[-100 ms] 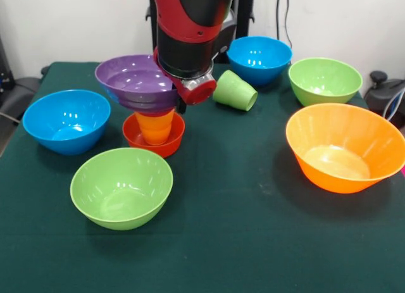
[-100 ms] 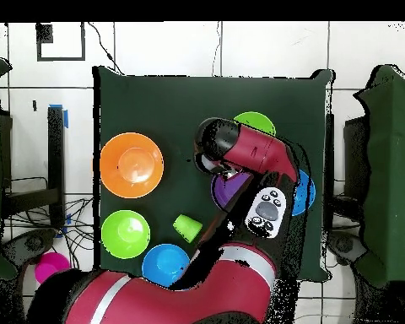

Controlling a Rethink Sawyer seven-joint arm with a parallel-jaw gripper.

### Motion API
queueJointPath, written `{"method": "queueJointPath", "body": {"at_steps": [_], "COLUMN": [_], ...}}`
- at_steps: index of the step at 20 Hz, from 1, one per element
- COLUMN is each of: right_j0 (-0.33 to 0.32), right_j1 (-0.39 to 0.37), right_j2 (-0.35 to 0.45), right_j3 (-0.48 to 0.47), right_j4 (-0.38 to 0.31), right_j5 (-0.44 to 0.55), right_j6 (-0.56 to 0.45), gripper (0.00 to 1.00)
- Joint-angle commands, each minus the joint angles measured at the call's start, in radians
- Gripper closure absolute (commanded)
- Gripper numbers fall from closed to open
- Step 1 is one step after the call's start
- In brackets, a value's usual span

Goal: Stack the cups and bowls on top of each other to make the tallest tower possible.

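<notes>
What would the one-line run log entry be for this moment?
arm: over tower | tower: red-orange bowl, orange cup, purple bowl on top | green cup: on its side | gripper: hidden

A dark green table (image 1: pixel 240 242) carries a red-orange bowl (image 1: pixel 154 141); two blue bowls (image 1: pixel 66 121) (image 1: pixel 259 59); two green bowls (image 1: pixel 121 187) (image 1: pixel 324 80); a big orange bowl (image 1: pixel 345 147); a green cup (image 1: pixel 235 90) on its side.
</notes>
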Motion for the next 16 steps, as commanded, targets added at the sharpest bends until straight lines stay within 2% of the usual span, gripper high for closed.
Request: {"method": "queueJointPath", "body": {"at_steps": [1, 3, 6, 10, 16], "right_j0": [0.008, 0.023, 0.045, 0.054, 0.067], "right_j1": [0.110, 0.081, 0.039, 0.022, -0.029], "right_j2": [0.231, 0.200, 0.160, 0.134, 0.094], "right_j3": [0.109, 0.114, 0.129, 0.134, 0.147], "right_j4": [0.026, 0.000, -0.017, -0.031, -0.059], "right_j5": [-0.123, -0.125, -0.043, 0.031, 0.089], "right_j6": [0.034, 0.034, 0.047, 0.051, 0.036], "gripper": [1.00, 1.00, 1.00, 1.00, 1.00]}}
